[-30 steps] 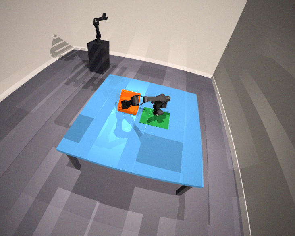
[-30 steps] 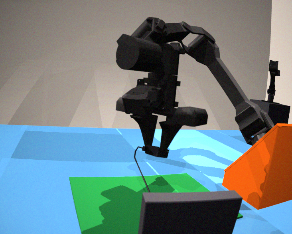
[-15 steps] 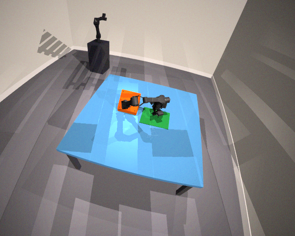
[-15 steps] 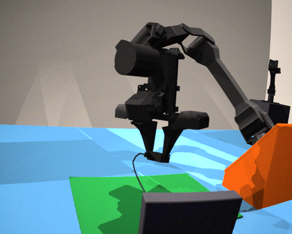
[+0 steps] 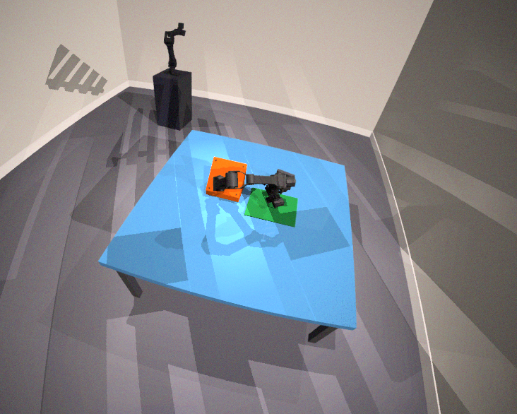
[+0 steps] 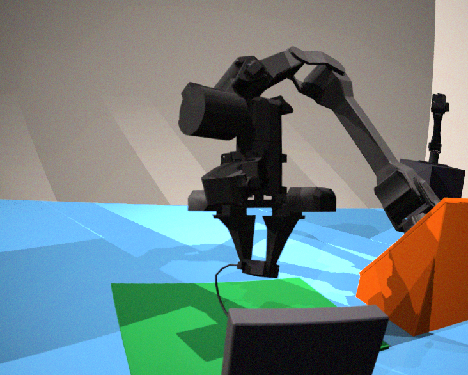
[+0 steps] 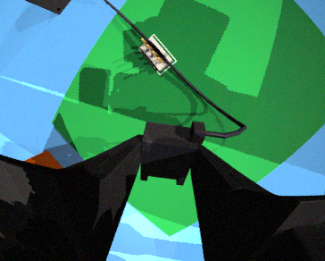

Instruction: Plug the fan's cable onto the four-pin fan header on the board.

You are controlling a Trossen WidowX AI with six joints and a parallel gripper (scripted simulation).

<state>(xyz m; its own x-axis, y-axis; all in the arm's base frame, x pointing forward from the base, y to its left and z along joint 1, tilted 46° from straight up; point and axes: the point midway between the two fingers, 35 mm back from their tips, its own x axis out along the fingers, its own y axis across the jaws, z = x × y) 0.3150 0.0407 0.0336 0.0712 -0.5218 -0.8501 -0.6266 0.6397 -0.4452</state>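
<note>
My gripper is shut on the black plug, holding it in the air above the green board. The thin dark cable leaves one side of the plug and bends back. In the wrist view it crosses over the white four-pin header, which sits on the board, ahead of the plug and turned at an angle to it. The header is hidden in the exterior view and cannot be made out in the top view.
A dark grey block, apparently the fan, stands in front of the board in the exterior view. The orange block is at the arm's base on the blue table. A second arm stands on a far pedestal.
</note>
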